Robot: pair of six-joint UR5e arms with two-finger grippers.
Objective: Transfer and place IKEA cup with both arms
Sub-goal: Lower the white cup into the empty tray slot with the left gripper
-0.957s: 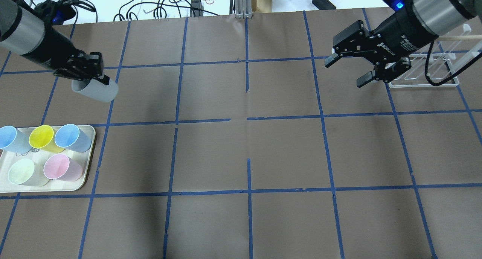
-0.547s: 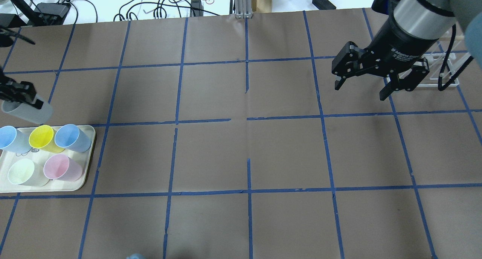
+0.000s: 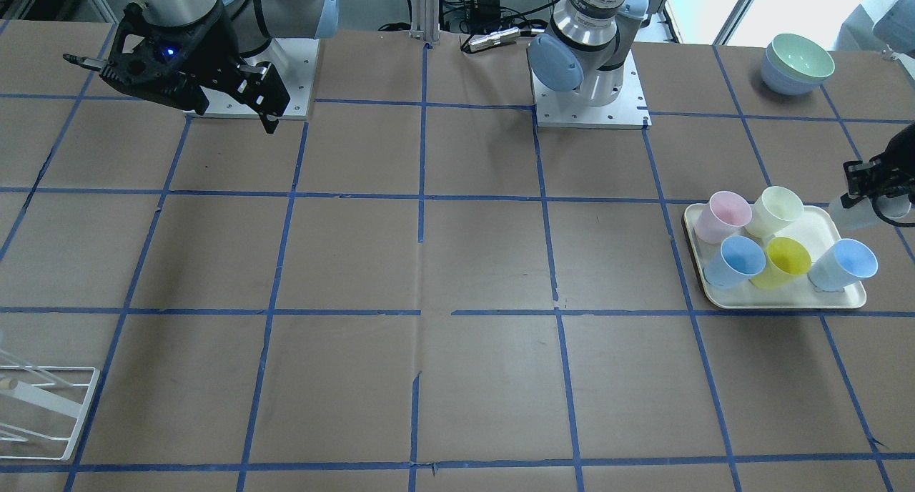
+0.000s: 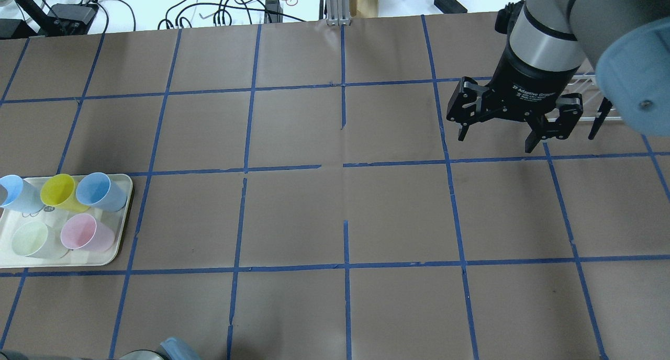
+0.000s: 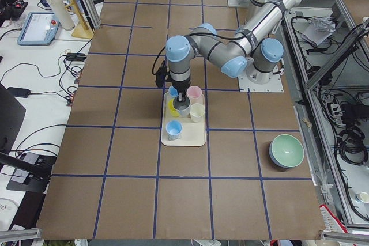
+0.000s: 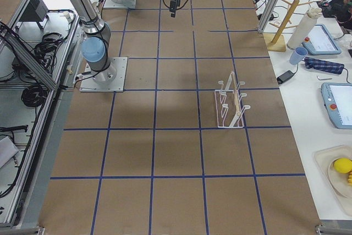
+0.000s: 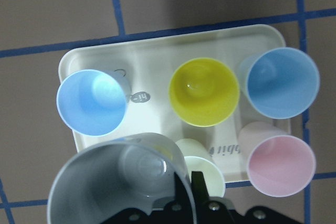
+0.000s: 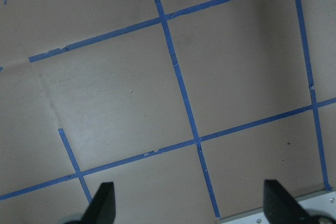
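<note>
My left gripper (image 3: pixel 871 186) is shut on the pale grey IKEA cup (image 3: pixel 851 217), one finger inside its rim. In the left wrist view the cup (image 7: pixel 118 182) hangs above the near edge of the cream tray (image 7: pixel 157 51), over the pale green-cream cup (image 7: pixel 207 174). The exterior left view shows this gripper (image 5: pixel 181 97) above the tray (image 5: pixel 193 139). The left gripper is outside the overhead view. My right gripper (image 4: pixel 494 135) is open and empty, pointing down at bare table far from the tray; it also shows in the right wrist view (image 8: pixel 191 203).
The tray (image 4: pixel 120 213) holds two light blue cups (image 4: pixel 99 190), a yellow cup (image 4: pixel 57 190), a pink cup (image 4: pixel 84 233) and a pale green-cream cup (image 4: pixel 31 239). A white wire rack (image 6: pixel 231 103) stands near the right arm. Stacked bowls (image 3: pixel 797 63) sit beside the left arm's base.
My left gripper has carried the grey cup left, out of the overhead view and over the tray. My right gripper has turned to point down and shifted slightly toward the bottom of the overhead view, still open.
</note>
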